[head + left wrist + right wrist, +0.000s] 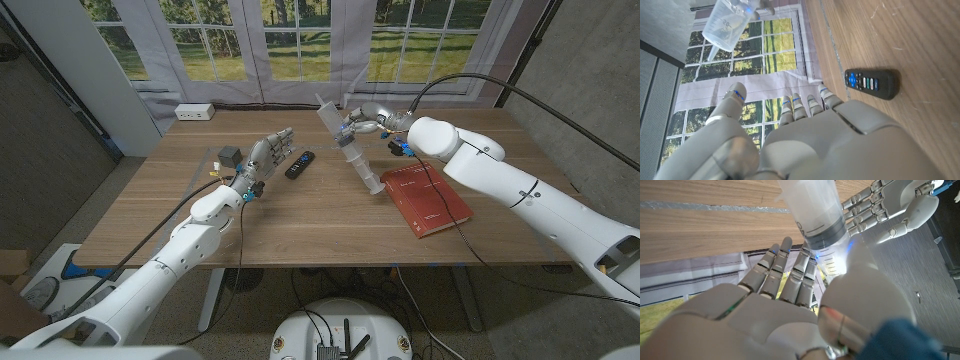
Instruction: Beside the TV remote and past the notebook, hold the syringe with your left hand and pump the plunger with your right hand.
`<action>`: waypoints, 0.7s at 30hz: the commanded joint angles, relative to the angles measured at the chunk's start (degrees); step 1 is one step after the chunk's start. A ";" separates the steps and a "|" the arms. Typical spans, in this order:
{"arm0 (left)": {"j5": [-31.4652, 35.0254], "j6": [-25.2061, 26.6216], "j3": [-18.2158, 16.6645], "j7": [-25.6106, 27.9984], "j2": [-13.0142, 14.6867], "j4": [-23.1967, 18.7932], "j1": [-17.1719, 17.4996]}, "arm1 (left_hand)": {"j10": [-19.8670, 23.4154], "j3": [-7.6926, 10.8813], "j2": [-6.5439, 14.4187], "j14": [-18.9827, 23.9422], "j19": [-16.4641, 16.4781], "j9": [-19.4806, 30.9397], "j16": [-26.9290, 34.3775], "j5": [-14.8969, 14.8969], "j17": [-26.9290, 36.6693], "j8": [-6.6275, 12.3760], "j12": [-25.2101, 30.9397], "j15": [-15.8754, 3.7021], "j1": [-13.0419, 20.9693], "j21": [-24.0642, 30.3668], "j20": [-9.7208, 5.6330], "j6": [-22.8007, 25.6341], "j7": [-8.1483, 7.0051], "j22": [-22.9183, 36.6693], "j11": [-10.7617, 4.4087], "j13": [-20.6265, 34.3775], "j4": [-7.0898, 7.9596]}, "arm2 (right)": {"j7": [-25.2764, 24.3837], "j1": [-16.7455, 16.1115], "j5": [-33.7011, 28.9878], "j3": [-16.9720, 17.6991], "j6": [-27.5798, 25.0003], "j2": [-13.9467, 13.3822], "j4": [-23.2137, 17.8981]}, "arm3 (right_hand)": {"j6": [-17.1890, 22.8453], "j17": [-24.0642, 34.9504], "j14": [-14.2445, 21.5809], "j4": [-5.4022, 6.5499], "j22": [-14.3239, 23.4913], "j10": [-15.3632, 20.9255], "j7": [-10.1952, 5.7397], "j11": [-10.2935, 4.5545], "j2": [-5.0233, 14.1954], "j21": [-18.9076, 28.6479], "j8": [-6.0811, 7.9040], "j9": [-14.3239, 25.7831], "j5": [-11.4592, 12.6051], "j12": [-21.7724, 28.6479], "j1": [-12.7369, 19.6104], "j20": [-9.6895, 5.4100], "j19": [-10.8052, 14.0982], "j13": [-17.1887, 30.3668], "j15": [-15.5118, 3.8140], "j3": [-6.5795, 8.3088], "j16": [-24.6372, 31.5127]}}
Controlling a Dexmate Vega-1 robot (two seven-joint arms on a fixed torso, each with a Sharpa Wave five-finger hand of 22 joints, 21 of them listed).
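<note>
Right hand (368, 122) fingers around tilted syringe (350, 147); left hand (268, 157) fingers spread, empty

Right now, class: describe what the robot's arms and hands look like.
Both arms are smooth white shells with dark joint seams. Black cables run along them. The left hand and right hand are grey metal, their segmented fingers marked with small blue lights.

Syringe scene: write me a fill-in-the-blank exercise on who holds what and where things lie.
1. The syringe is held above the table by the robot's ____ hand.
2. The left hand holds ____.
3. The TV remote lies on the ____.
4. The closed notebook has a ____ cover.

Missing words: right; nothing; table; red
</note>
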 commanded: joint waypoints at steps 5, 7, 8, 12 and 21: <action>-6.09 6.84 0.72 -5.36 0.45 -1.74 -1.73 | 0.77 0.21 -1.60 -0.39 -3.25 0.40 0.07 0.30 0.29 0.69 -0.01 2.13 2.19 -0.56 2.74 0.53 1.13 0.04 0.60 0.38 -0.32 | 0.16 0.45 -0.69 -0.47 -0.92 -0.27 -0.19 | 9.41 0.17 0.35 -0.24 0.09 5.30 -8.02 -4.79 3.53 -0.02 0.15 0.17 0.27 -0.01 -1.08 0.03 0.09 0.13 -8.61 0.10 0.53; -6.61 7.85 0.82 -5.53 0.58 -2.22 -1.83 | 0.71 0.28 -1.77 -0.44 -3.68 0.42 0.08 0.36 0.30 0.81 -0.06 2.23 2.63 -0.53 3.05 0.81 1.40 0.04 0.80 0.40 -0.30 | 0.11 0.43 -0.73 -0.47 -0.91 -0.29 -0.18 | 9.35 0.16 0.29 -0.24 0.09 5.34 -7.95 -4.80 3.52 -0.02 0.08 0.18 0.28 0.00 -1.06 0.03 0.09 0.16 -8.63 0.10 0.48; -6.64 8.30 0.94 -5.88 0.86 -2.43 -1.98 | 0.72 0.31 -1.82 -0.46 -3.86 0.42 0.08 0.38 0.30 0.80 -0.07 2.22 2.77 -0.54 3.21 0.78 1.41 0.04 0.83 0.41 -0.30 | 0.18 0.42 -0.61 -0.41 -0.86 -0.32 -0.14 | 9.39 0.18 0.31 -0.22 0.09 5.36 -7.95 -4.80 3.53 -0.03 0.07 0.18 0.27 0.01 -1.08 0.03 0.08 0.18 -8.60 0.08 0.50; -6.69 9.25 1.11 -6.87 1.66 -3.18 -2.35 | 0.39 0.48 -2.15 -0.75 -4.70 0.46 0.04 0.53 0.32 0.71 -0.23 2.77 3.68 -0.49 4.68 0.49 1.46 0.04 1.29 0.46 -0.28 | 0.20 0.41 -0.55 -0.37 -0.93 -0.40 -0.08 | 9.41 0.20 0.32 -0.18 0.10 5.42 -7.97 -4.79 3.54 -0.04 -0.02 0.19 0.28 0.01 -1.13 0.05 0.04 0.21 -8.56 0.04 0.51; -6.59 7.29 1.46 -11.21 0.95 -1.44 -3.92 | -0.59 0.54 -3.79 -3.05 -8.89 0.51 -0.25 0.67 0.37 0.71 -0.56 3.48 5.82 -0.84 7.10 0.25 0.72 0.06 1.39 0.55 -0.20 | 0.57 0.62 -0.35 -0.48 -1.12 -0.44 0.37 | 9.26 0.25 0.31 -0.17 0.10 5.29 -7.96 -4.78 3.57 -0.05 -0.30 0.21 0.31 -0.15 -1.09 0.08 0.04 0.19 -8.59 0.00 0.51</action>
